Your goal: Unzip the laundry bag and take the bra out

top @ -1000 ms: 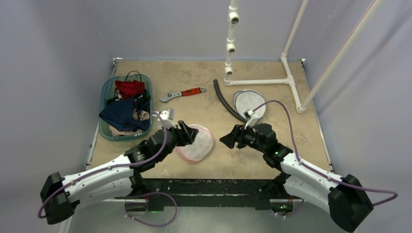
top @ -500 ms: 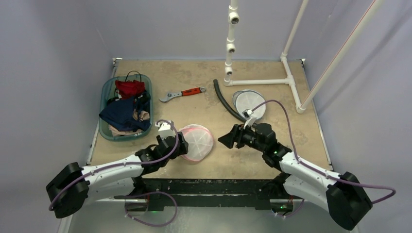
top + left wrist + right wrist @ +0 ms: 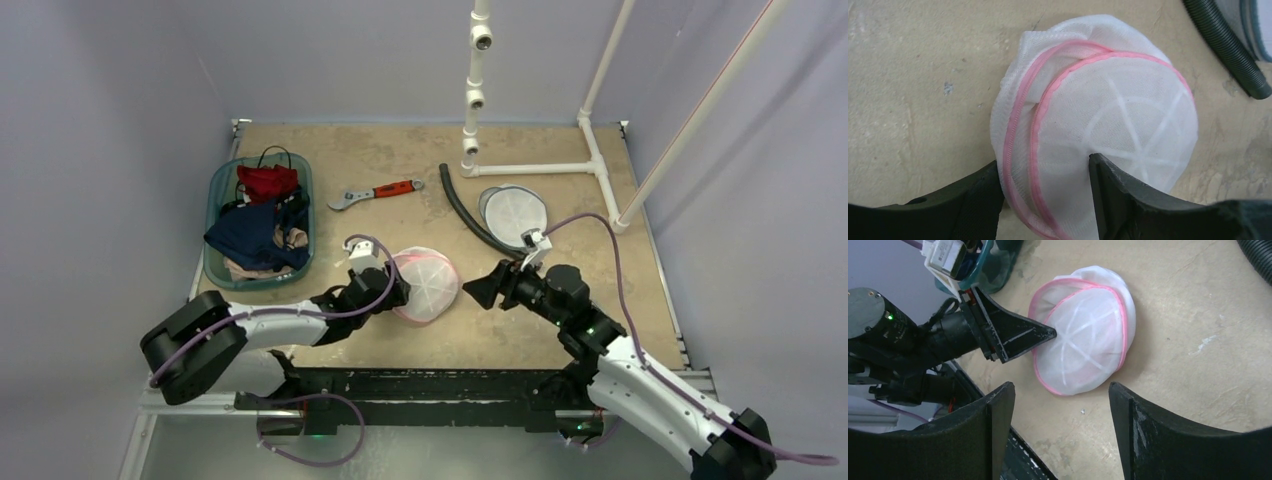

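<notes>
Left claw (image 3: 1044, 163) open around laundry bag (image 3: 1118, 115) rim; right claw (image 3: 1060, 386) wide apart, empty, beside bag.

Robot lab test cell. Worn tan table (image 3: 400, 150) boxed by plain grey walls (image 3: 100, 100). White PVC pipe frame (image 3: 540, 169) beyond right gripper (image 3: 478, 292). Odd prop mix beyond left gripper (image 3: 400, 295): clothes basket (image 3: 213, 270), red-handled wrench (image 3: 375, 192); black hose (image 3: 460, 210) beyond right gripper.

Left gripper (image 3: 396, 290), at frame centre, is open around the laundry bag's rim; right gripper (image 3: 482, 291), just right of it, is hovering with jaws spread.
</notes>
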You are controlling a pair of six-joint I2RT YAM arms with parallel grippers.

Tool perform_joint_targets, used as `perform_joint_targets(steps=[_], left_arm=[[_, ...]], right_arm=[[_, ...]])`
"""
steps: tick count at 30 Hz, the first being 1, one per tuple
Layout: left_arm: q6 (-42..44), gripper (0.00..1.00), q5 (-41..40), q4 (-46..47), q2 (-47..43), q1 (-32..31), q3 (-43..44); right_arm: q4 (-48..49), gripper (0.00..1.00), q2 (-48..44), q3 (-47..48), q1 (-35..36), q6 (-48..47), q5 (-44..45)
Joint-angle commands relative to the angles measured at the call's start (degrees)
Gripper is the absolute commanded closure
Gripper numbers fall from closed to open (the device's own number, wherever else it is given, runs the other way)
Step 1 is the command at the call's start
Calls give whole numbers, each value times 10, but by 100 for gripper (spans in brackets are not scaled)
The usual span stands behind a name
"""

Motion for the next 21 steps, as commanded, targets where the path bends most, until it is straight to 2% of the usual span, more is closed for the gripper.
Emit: perform_joint_targets(steps=[1,5,7,10,15,21], left_arm=[[25,41,-5,4,-7,5,61],[65,27,-52,-142,-100,5,122],[94,17,-68,-214,-144,4,151],[125,11,-95,-308,-194,4,199],[138,6,-155,-445,-240,5,273],[166,4,-174,-484,-299,5,297]], right_arm=[[-76,27,-33,47,0,-26,45],[-116,20,-65,110,0,-55,91],[-150,3,-78,145,0,-27,135],[-155,2,-114,168,0,25,200],[-75,2,-201,146,0,49,230],[-101,2,-220,143,0,46,305]])
